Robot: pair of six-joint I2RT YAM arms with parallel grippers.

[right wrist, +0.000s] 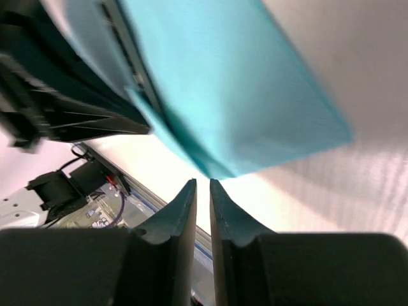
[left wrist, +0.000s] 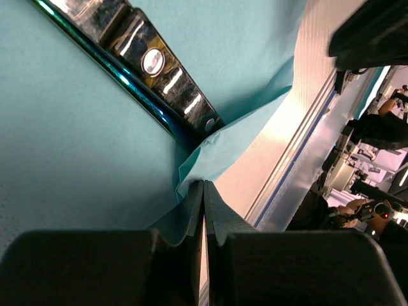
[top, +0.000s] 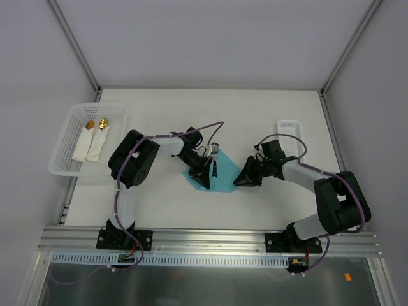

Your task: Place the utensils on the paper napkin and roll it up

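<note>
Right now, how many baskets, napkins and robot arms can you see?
Baskets: 2
White napkin rolls: 2
Teal napkin: 1
Robot arms: 2
Total: 7

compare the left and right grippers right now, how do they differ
Left gripper has its fingers pressed together on the edge of the napkin; right gripper shows a slim gap with nothing in it. The left sits over the napkin, the right just off its corner. Both have black fingers.
</note>
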